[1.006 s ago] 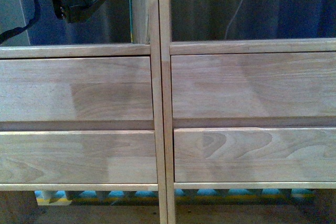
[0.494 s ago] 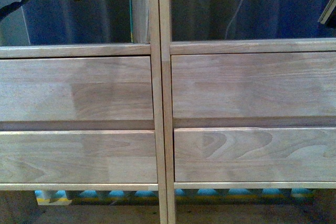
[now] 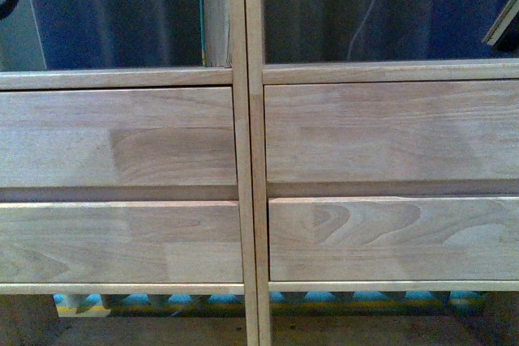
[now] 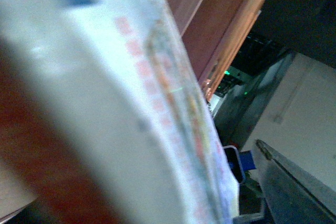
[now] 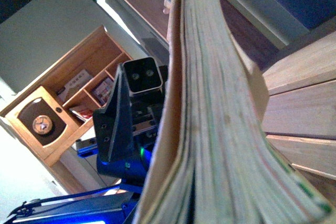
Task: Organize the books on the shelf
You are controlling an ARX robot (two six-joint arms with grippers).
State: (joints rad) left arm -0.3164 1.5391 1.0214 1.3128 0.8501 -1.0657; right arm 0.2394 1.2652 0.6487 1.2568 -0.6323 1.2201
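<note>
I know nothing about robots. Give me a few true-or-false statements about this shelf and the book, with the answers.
1. The shelf shows four drawer fronts in the front view. True.
2. One drawer is pulled wide open. False: all four sit shut.
3. The right wrist camera sees the page edges of a book from very close. True.
4. The shelf is painted dark blue. False: it is pale bare wood.
</note>
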